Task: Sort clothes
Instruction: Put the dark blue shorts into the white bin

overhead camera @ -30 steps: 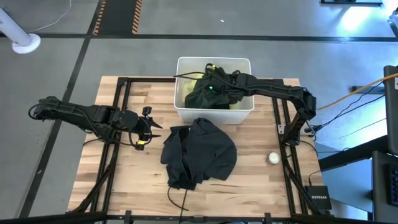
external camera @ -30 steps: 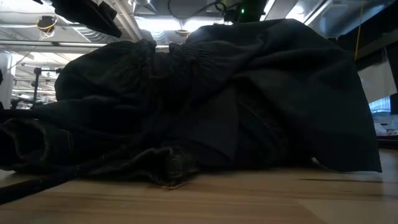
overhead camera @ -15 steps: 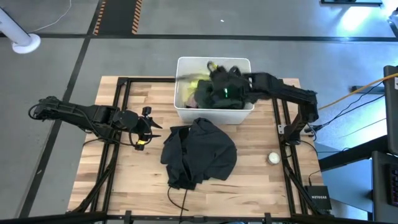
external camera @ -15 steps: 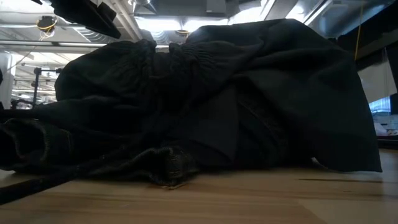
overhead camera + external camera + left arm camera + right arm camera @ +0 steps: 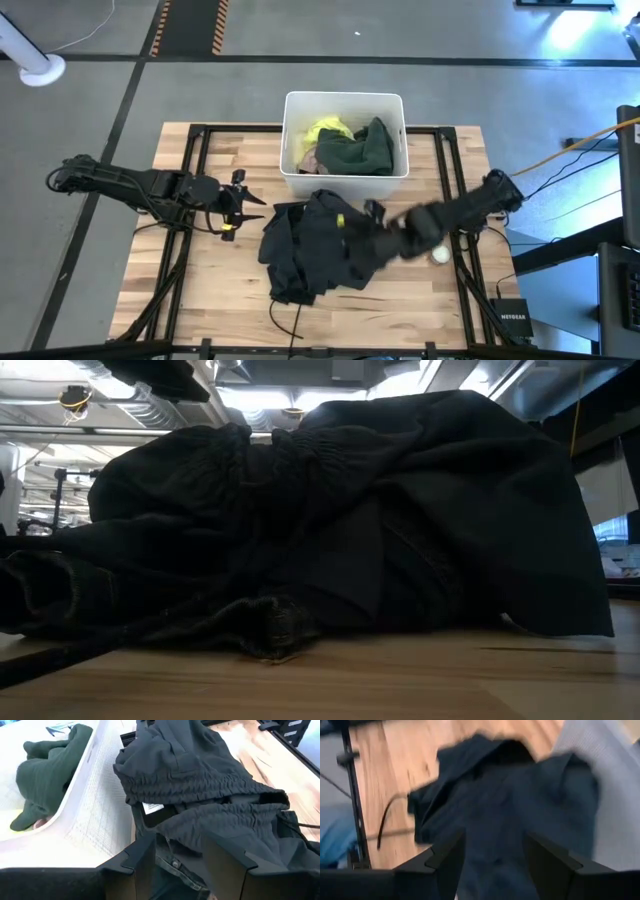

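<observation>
A wooden worktop (image 5: 200,290) seen from above, with a white bin (image 5: 345,182) at its far edge as the landmark.

On the near side of the bin, in the middle of the worktop, lies a crumpled charcoal garment (image 5: 310,250), its top edge just short of the bin's near wall. In the low view this garment (image 5: 330,520) fills nearly the whole picture as a dark heap resting on the wood.

The right pincer (image 5: 372,214) hangs over the right part of that garment, between the bin and a small white ball (image 5: 440,254) that sits on the worktop to the garment's right. Its arm reaches in from the worktop's right edge. In the right wrist view its two dark fingers (image 5: 445,857) stand apart with nothing between them, and the charcoal garment (image 5: 505,810) lies spread right below them.

The left pincer (image 5: 240,205) waits to the left of the garment, nearer than the bin's left corner. Its fingers (image 5: 142,862) are parted and hold nothing; the gathered waistband of the charcoal garment (image 5: 200,795) lies just ahead of them.

Farthest away, inside the bin, a dark green garment (image 5: 360,150) is piled on the right, a neon yellow one (image 5: 322,130) shows at the far left, and a small maroon piece (image 5: 311,160) peeks out beside the green.
</observation>
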Available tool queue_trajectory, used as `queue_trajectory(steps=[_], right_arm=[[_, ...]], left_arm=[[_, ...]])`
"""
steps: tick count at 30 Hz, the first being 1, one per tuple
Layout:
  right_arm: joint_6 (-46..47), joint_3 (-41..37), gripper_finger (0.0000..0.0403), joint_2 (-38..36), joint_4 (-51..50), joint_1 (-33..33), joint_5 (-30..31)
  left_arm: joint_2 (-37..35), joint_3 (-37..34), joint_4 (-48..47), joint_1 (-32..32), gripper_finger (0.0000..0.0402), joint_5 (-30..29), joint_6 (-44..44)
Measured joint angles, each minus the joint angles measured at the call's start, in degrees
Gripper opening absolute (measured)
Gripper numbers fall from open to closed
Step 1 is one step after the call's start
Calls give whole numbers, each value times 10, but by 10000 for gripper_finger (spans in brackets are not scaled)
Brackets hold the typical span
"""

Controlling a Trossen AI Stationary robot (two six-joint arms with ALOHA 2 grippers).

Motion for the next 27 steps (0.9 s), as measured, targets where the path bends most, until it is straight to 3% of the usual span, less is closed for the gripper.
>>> queue_trajectory(steps=[8, 14, 17, 23, 27], right_arm=[[93, -101, 211, 0, 17, 71, 43], [90, -145, 211, 0, 28, 73, 57], [88, -146, 211, 0, 11, 71, 95], [28, -146, 211, 0, 1, 66, 192], [0, -146, 211, 0, -1, 43, 199]], left_arm=[[54, 0, -2, 0, 153, 0, -20], [132, -2, -41, 0, 153, 7, -15], [156, -2, -53, 0, 153, 7, -11], [165, -2, -42, 0, 153, 37, -3], [165, -2, -29, 0, 153, 52, 0]])
